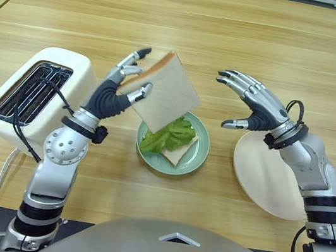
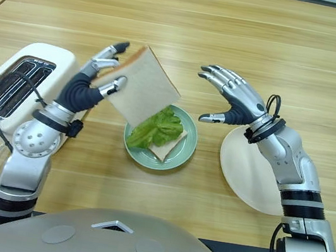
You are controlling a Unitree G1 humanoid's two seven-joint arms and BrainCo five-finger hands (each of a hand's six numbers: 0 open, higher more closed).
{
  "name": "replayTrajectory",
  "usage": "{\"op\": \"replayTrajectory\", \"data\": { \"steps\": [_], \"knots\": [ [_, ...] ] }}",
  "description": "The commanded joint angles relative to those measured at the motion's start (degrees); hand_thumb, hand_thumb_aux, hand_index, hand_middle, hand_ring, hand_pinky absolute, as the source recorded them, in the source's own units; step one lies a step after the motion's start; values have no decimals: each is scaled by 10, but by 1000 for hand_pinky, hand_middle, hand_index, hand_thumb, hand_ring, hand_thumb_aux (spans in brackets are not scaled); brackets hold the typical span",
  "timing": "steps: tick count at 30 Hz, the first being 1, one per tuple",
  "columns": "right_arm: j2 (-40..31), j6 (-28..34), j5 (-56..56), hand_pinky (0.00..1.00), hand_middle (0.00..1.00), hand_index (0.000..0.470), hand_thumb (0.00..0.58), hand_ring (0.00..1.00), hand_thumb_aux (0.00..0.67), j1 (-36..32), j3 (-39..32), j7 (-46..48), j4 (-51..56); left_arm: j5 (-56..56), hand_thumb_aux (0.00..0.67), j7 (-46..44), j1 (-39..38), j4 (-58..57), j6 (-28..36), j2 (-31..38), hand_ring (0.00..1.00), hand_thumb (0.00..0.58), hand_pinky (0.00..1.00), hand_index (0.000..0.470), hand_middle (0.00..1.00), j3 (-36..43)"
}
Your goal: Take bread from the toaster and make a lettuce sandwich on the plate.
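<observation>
Cream plate (image 1: 268, 180) beside right robot hand (image 1: 257, 105), spread empty | left robot hand (image 1: 121, 90) pinches bread slice (image 1: 170, 94) edge above lettuce (image 1: 170, 134) | judged light, soft, crushable

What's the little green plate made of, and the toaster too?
The green plate looks like glazed ceramic, maybe hard plastic: smooth with a soft shine. The toaster has a cream shell, matte plastic or painted metal by its even, dull surface.
</observation>
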State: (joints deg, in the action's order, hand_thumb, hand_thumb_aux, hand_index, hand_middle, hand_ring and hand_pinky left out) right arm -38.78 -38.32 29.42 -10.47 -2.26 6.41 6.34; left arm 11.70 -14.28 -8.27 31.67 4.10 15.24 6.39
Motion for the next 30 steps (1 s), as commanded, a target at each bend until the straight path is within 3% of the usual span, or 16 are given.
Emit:
{"op": "replayTrajectory", "data": {
  "steps": [1,11,19,20,21,22,30],
  "knots": [
    [7,3,13,0,0,0,0,0,0,-19,-7,-14,20,-25,670,-13,-2,-65,9,-18,0,580,0,470,0,29],
    [7,-6,23,0,0,0,0,0,0,-31,-25,-23,43,-56,670,-21,-7,-133,12,-42,0,580,0,470,0,59],
    [7,-15,27,0,0,0,0,0,0,-36,-42,-19,48,36,670,-1,-17,-138,-9,-8,0,580,0,470,0,93],
    [7,-16,28,0,0,0,0,0,0,-36,-44,-18,48,47,483,3,-17,-139,-11,-4,0,535,0,339,0,96],
    [7,-17,29,0,0,0,0,0,0,-36,-48,-18,48,62,108,8,-17,-141,-15,0,0,172,0,76,0,100],
    [7,-18,30,0,0,0,0,0,0,-37,-51,-17,49,71,0,12,-17,-143,-17,3,0,0,0,0,0,102],
    [6,-23,35,0,0,0,0,0,0,-41,-69,-11,52,113,0,45,-17,-113,-37,12,0,0,0,0,0,88]
  ]
}}
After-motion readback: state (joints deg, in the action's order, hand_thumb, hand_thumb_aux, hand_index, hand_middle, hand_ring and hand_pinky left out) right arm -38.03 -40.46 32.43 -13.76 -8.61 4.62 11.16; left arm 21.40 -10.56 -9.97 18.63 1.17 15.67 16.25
